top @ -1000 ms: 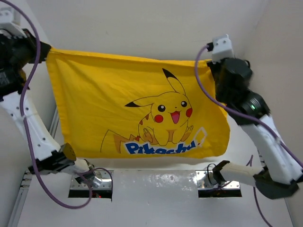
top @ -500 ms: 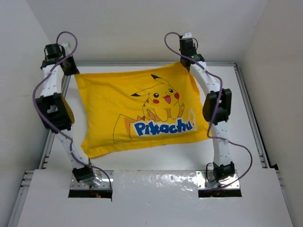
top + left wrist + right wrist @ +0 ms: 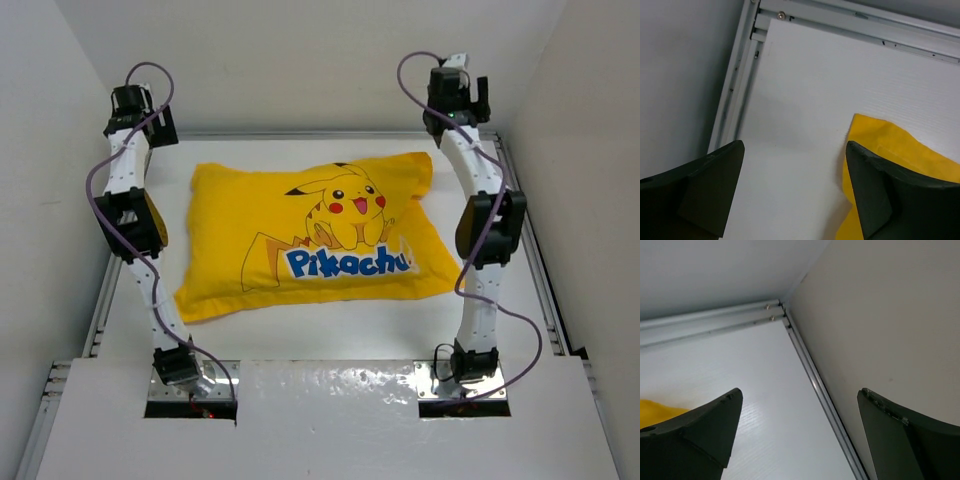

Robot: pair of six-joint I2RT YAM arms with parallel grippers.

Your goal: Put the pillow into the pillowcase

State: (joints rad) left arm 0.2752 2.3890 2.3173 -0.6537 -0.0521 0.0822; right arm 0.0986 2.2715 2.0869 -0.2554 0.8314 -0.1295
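case (image 3: 320, 240): lay print-up on bench (image 3: 330, 335) between both arms, plump
pillow: not seen itself (bulk suggested it sat inside)
left pincer (image 3: 795, 192): fingers apart, empty, above case's far-left corner
right pincer (image 3: 800, 437): apart, empty, by far-right corner
why: nothing gripped, case rested alone; task looked done
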